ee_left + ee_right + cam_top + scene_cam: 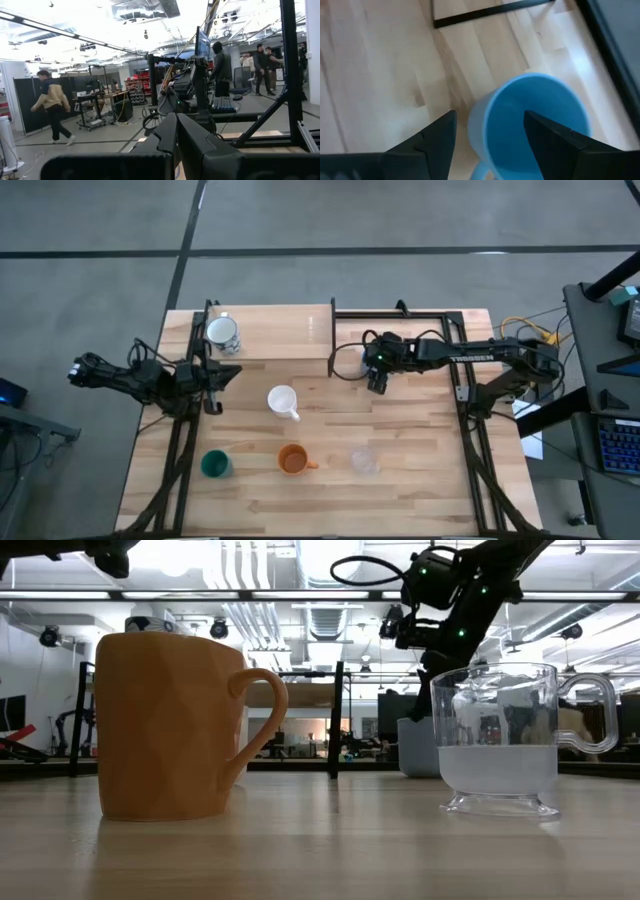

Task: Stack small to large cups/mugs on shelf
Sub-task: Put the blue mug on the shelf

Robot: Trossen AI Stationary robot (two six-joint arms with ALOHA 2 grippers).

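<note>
The light blue cup (535, 125) stands upright on the table just right of the shelf (280, 330). My right gripper (490, 114) hangs open over it, slanting down: one finger over the cup's mouth, the other outside its wall, with no touch showing. In the low view the cup (418, 747) is behind the clear cup (500, 740), below the gripper (400, 630). The blue-patterned white mug stands on the shelf's left end. On the table stand the white mug (283, 401), green cup (215, 464) and orange mug (292, 460). My left gripper (176, 137) waits shut at the table's left side.
Black frame rails (465, 430) run along the table's left and right sides. The shelf's black frame edge (490, 12) lies just beyond the blue cup. Bare wood (420, 430) lies between the right arm and the near row of cups. People move in the room beyond.
</note>
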